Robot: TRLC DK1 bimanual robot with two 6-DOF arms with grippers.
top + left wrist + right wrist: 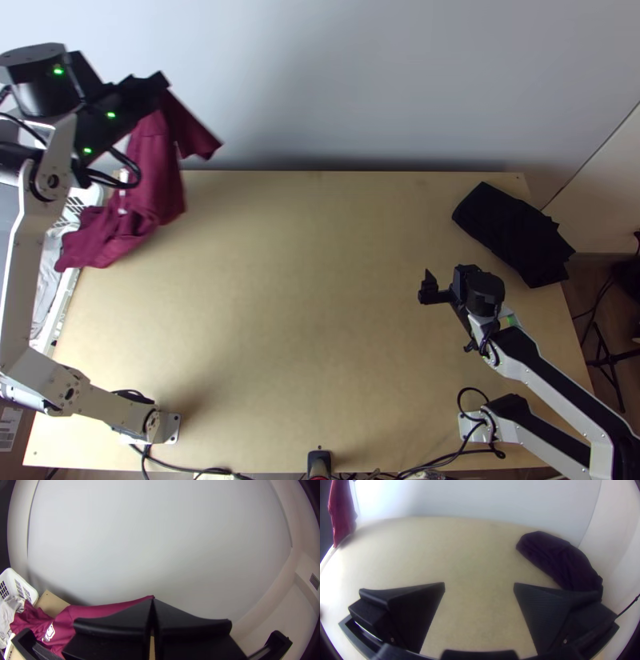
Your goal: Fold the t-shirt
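Observation:
High at the upper left of the top view, my left gripper (164, 82) is shut on the maroon t-shirt (156, 172), which hangs down bunched, its lower part lying at the table's left edge beside the basket. In the left wrist view the fingers of my left gripper (152, 603) meet at the cloth's edge, and the shirt (61, 626) trails away with a white print on it. My right gripper (444, 286) is over the right part of the table; in the right wrist view my right gripper (479, 586) stands open, nothing between its fingers.
A black folded cloth (512, 232) lies at the table's back right corner. A white basket (25, 588) with light grey cloth in it stands at the left edge. Bare wood of the table (304, 296) stretches between the arms; cables run along the near edge.

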